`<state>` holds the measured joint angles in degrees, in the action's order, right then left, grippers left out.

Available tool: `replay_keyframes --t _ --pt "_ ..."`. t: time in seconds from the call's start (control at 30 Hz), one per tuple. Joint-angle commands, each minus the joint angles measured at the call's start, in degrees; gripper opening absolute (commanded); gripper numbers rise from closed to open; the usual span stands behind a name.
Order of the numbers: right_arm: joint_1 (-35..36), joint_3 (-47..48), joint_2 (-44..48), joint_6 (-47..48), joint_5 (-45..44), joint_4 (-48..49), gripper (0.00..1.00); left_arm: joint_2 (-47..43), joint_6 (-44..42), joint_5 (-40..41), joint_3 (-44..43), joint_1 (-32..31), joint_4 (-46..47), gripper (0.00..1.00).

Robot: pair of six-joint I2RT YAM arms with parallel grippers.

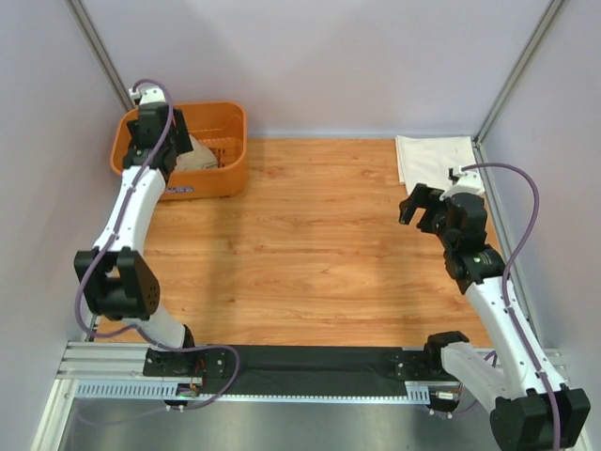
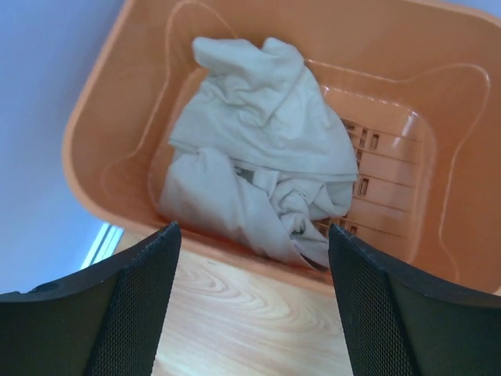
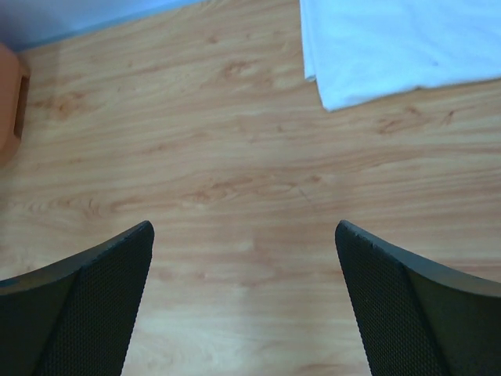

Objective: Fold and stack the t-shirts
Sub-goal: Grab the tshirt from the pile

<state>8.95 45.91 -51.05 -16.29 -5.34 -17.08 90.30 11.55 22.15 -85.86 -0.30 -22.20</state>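
Note:
A crumpled tan-khaki t-shirt (image 2: 258, 149) lies in a heap inside the orange basket (image 2: 94, 133); from above, only a bit of this shirt (image 1: 200, 155) shows past my left arm. My left gripper (image 2: 252, 235) hangs open above the basket's near rim with nothing between its fingers. A cream-white t-shirt (image 1: 432, 158) lies folded flat at the table's far right; its corner (image 3: 391, 47) shows in the right wrist view. My right gripper (image 3: 244, 235) is open and empty over bare wood, just short of that shirt, and from above it (image 1: 424, 207) sits near the shirt's front edge.
The orange basket (image 1: 225, 122) stands at the table's far left corner. Grey walls and metal posts close in the back and both sides. A black mat (image 1: 310, 371) runs along the near edge between the arm bases.

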Motion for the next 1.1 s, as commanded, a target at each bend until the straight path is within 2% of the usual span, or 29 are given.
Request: replay_keyframes --t 0.0,0.1,0.27,0.4,0.57,0.67,0.87,0.97,1.0,1.07 --pt "0.10 2.60 1.74 0.55 8.24 -12.09 1.00 8.29 -4.17 -10.71 -10.85 4.68 -5.63 0.82" --pt "0.10 4.10 3.76 1.79 6.67 -17.62 1.00 18.02 -5.22 -16.07 -19.92 7.40 -10.05 0.85" --pt "0.10 4.89 8.24 4.60 3.60 -23.34 1.00 27.87 -4.70 -18.36 -25.04 9.78 -6.63 0.86" --pt "0.01 3.14 11.40 4.78 2.09 -24.58 0.99 36.25 -5.49 -17.76 -34.52 10.40 -5.94 0.87" --pt "0.02 2.69 12.82 4.17 0.86 -23.79 0.99 41.43 -2.42 -17.33 -34.45 11.02 5.99 0.91" --pt "0.10 4.53 11.06 3.38 0.16 -23.09 0.99 45.83 0.74 -14.51 -38.13 11.02 7.43 0.93" --pt "0.01 7.00 7.46 1.36 0.51 -21.06 0.98 52.78 3.74 -12.22 -43.16 11.11 12.34 0.86" --pt "0.10 7.35 6.84 0.48 0.69 -20.97 0.98 54.36 4.44 -11.61 -43.07 11.11 16.56 0.76" --pt "0.10 7.44 6.49 -0.05 0.60 -21.15 0.98 54.71 4.97 -11.52 -43.42 11.11 17.09 0.57" --pt "0.10 7.79 5.79 -0.23 0.51 -21.24 0.97 55.16 6.80 -11.95 -43.95 11.37 18.32 0.32"
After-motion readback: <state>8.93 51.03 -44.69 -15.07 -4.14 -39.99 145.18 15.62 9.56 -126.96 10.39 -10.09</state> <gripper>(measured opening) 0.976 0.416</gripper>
